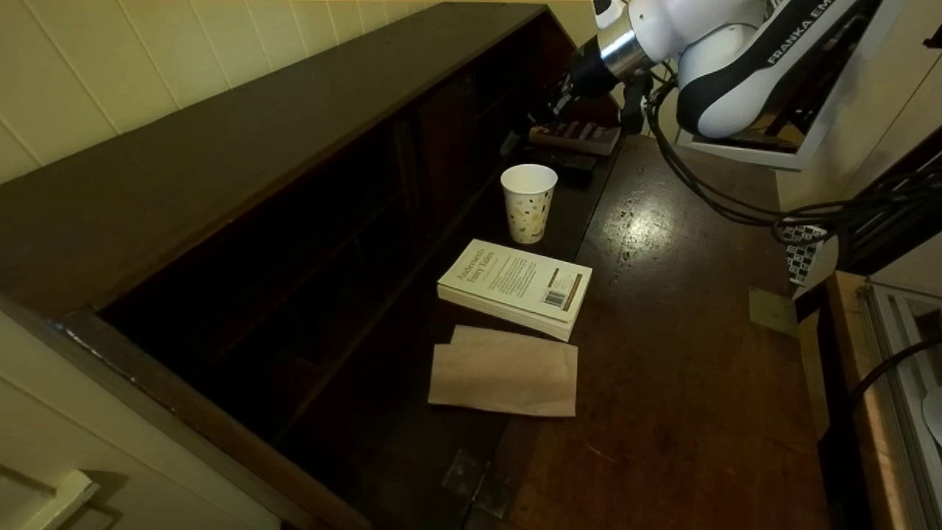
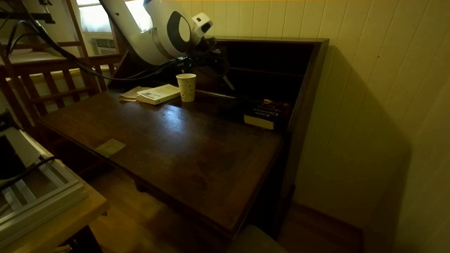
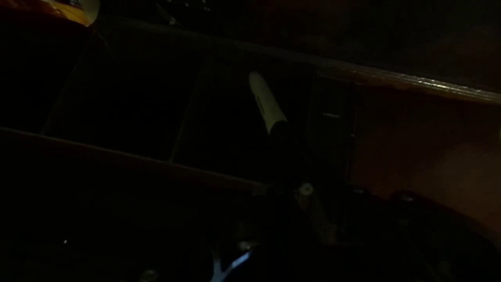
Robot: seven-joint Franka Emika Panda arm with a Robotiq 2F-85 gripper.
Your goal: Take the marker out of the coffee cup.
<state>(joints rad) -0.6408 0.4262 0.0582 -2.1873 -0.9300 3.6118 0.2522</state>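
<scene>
Dark desk [image 1: 684, 361] | white book [image 1: 515, 285] between cup [image 1: 528, 213], brown paper [image 1: 508, 375] | fingers [image 1: 546, 110] pinching marker [image 3: 267, 100]

A white robot arm [image 1: 725, 51], smooth and rounded. In an exterior view, a black panel [image 1: 747, 66] on its right carries white letters [image 1: 798, 31], "FRANKA EM", and black cables [image 1: 684, 173] loop off to the right. A shiny silver collar [image 1: 625, 53] sits next to the black gripper [image 1: 548, 110]. In the wrist view, small round screws [image 3: 306, 188] dot the gripper's dark body.
</scene>
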